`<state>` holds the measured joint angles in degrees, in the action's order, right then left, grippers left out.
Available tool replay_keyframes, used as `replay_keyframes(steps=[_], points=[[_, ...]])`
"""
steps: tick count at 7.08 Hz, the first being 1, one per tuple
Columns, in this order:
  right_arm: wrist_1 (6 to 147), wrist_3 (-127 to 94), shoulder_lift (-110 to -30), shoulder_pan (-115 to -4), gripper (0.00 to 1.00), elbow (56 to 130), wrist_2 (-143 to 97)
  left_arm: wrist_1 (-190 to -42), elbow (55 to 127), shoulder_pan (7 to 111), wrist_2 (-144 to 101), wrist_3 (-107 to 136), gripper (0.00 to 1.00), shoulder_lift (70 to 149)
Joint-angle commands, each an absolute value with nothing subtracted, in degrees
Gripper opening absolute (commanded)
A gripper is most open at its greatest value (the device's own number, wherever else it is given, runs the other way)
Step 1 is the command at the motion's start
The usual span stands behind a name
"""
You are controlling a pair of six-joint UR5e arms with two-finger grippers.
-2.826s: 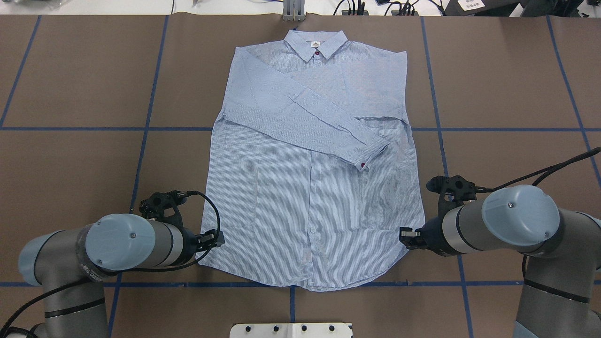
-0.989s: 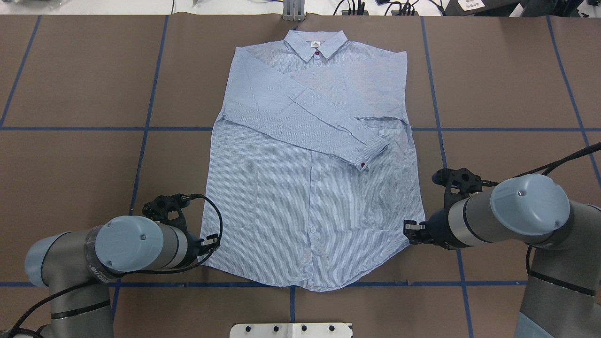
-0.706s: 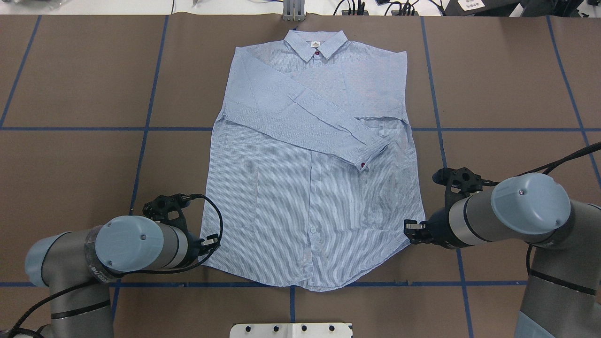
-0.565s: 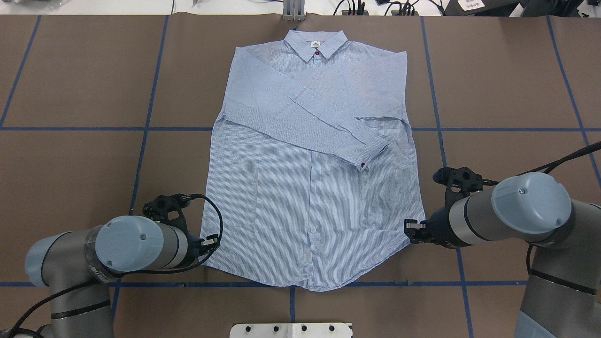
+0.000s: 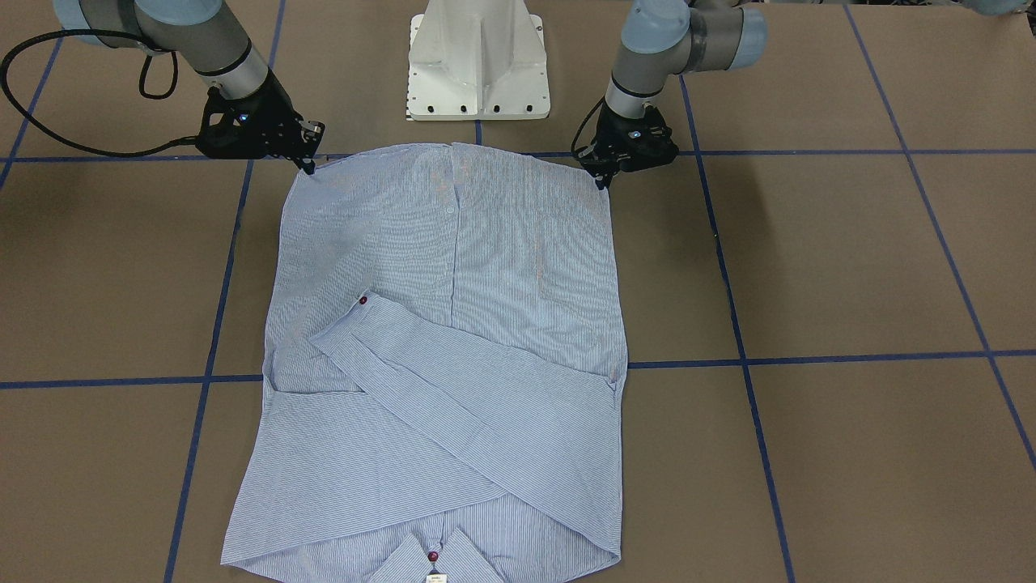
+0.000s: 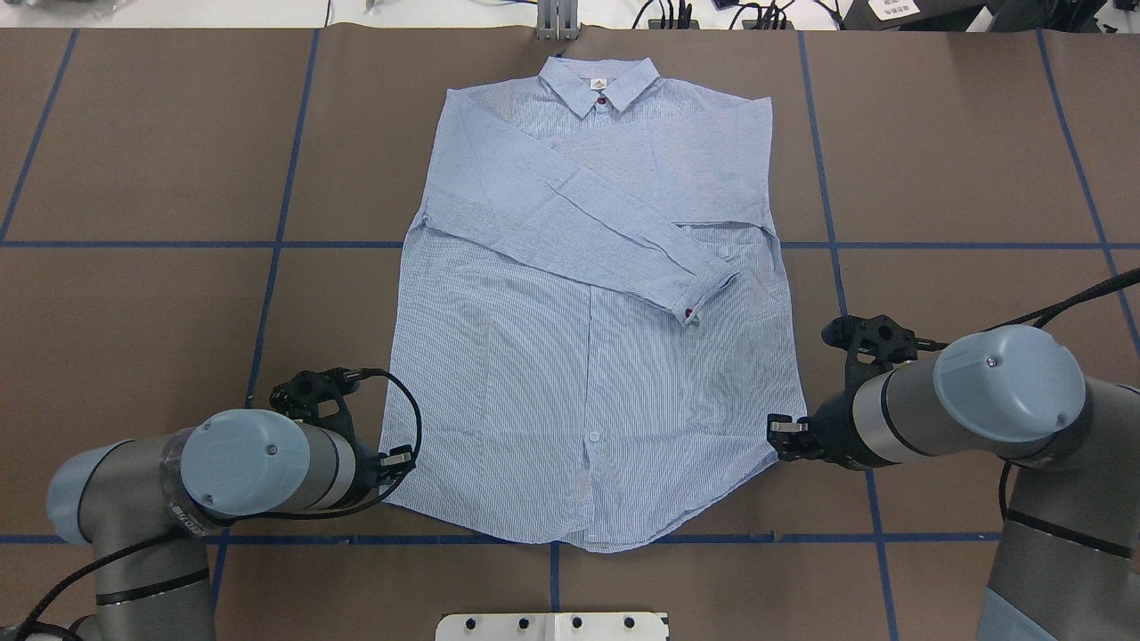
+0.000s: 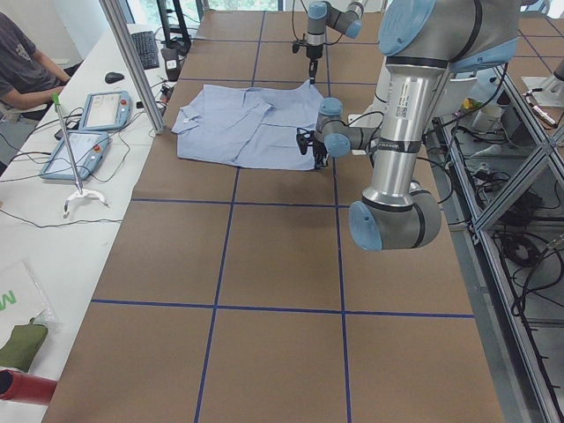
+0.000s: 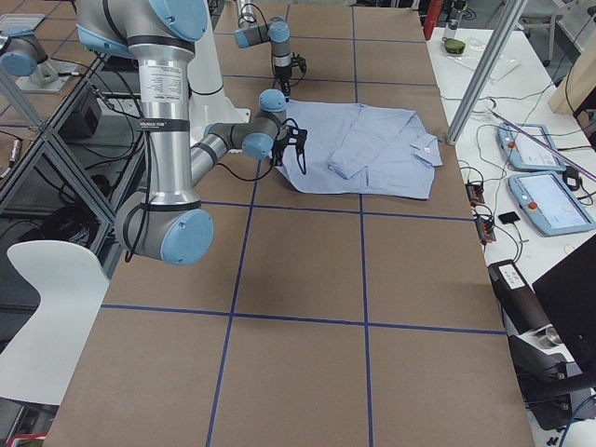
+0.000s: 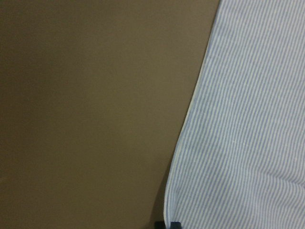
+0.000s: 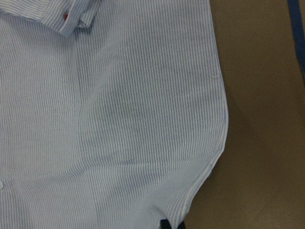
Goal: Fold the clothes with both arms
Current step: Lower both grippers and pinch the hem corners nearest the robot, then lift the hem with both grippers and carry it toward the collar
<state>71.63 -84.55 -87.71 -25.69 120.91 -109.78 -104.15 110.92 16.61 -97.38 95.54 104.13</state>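
The light blue-and-white striped shirt (image 6: 588, 374) lies face up on the brown table, collar far from me, both sleeves folded across the chest. My left gripper (image 6: 398, 464) is down at the shirt's near left hem corner, and in the front-facing view (image 5: 603, 180) it touches that corner. My right gripper (image 6: 777, 440) is at the near right hem corner (image 5: 310, 166). Each wrist view shows only narrow dark fingertips (image 9: 172, 225) (image 10: 170, 224) together at the hem edge, but only the right is shut on the hem; the left is still closing. The shirt's near right hem corner is lifted off the table.
The white pedestal base (image 5: 477, 65) stands just behind the hem. A metal post (image 6: 557, 22) stands at the far edge by the collar. Blue tape lines (image 6: 280, 245) grid the table. A side bench with control tablets (image 7: 88, 110) and a seated person (image 7: 22, 62) lies beyond the collar end.
Since the earliest frame both grippers have shifted slightly onto the hem corners, and the left corner has drawn in a little. Over the last second nothing visibly moves.
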Motion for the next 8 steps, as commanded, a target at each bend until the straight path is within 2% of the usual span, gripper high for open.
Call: replay_keyframes(steps=[1,3,6,8], points=[[71.6,-84.6,-87.8,-26.2,0.00,122.0,-110.9,-104.2,111.8,17.0,-97.4,95.5,0.00,103.8],[71.6,-84.6,-88.4,-28.3,0.00,123.6,-113.6,-103.8,116.2,17.6,-97.4,95.4,0.00,102.6],[70.7,-84.5,-88.2,-29.4,0.00,124.8,-121.7,-95.4,127.1,16.6,-97.7,95.4,0.00,102.6],[70.7,-83.8,-88.5,-31.1,0.00,125.5,-131.3,-92.6,129.1,12.8,-97.7,95.4,0.00,102.7]])
